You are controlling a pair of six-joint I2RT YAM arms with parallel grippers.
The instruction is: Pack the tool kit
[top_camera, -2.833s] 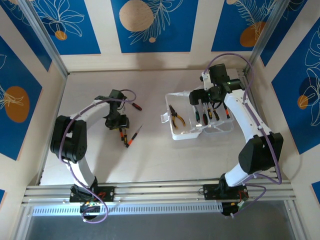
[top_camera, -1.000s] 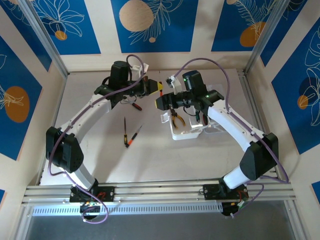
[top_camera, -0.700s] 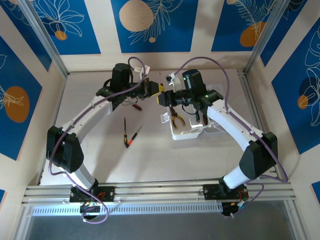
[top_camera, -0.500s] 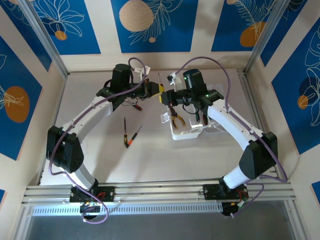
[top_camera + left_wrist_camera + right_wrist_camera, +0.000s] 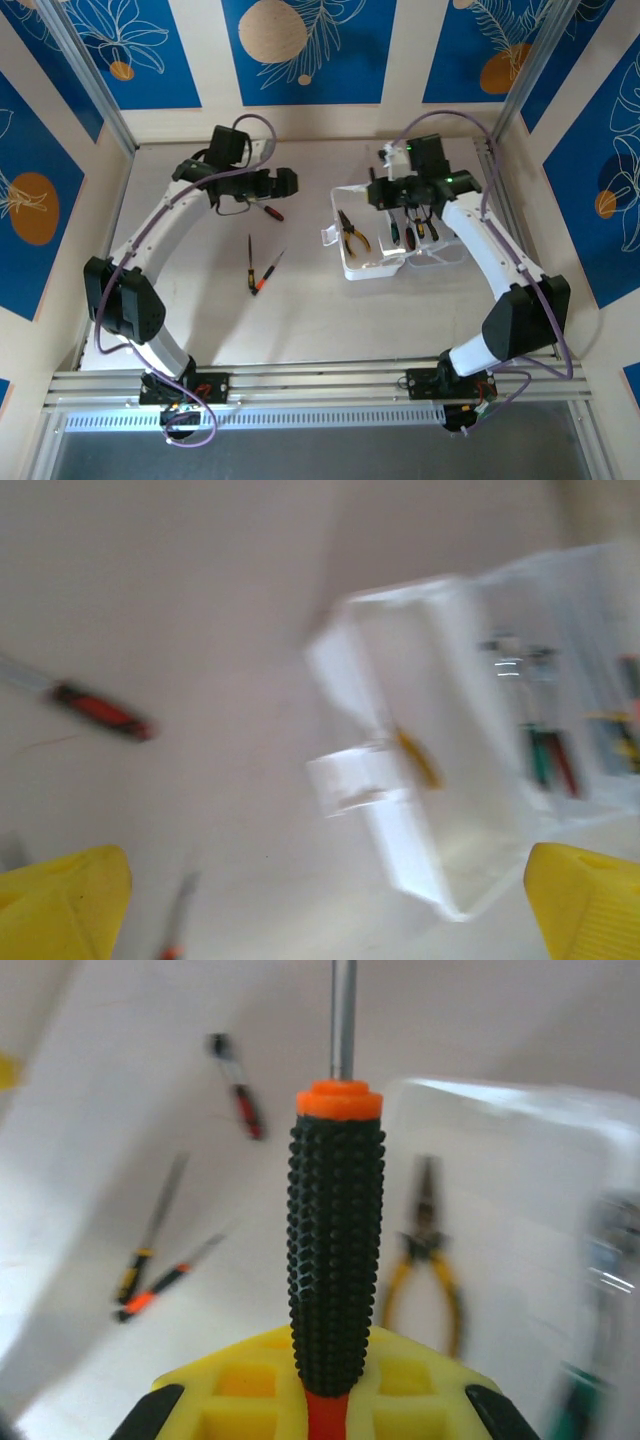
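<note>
While the right gripper (image 5: pixel 325 1385) pinches a screwdriver (image 5: pixel 336 1250) by its knobbed black handle over the edge of the open translucent case (image 5: pixel 368 268), the left gripper (image 5: pixel 284 183) hangs spread wide. Light and rigid, the tool likely grips best there; its bare steel shaft looks slippery.

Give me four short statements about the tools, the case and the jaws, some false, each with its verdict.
1. The right jaws hold a screwdriver with a black knobbly handle. True.
2. The left jaws are shut on a tool. False: they stand open, with nothing between them.
3. The yellow-handled pliers lie inside the case. True.
4. Every screwdriver is already packed. False: three slim tools lie on the table, outside the case.
</note>
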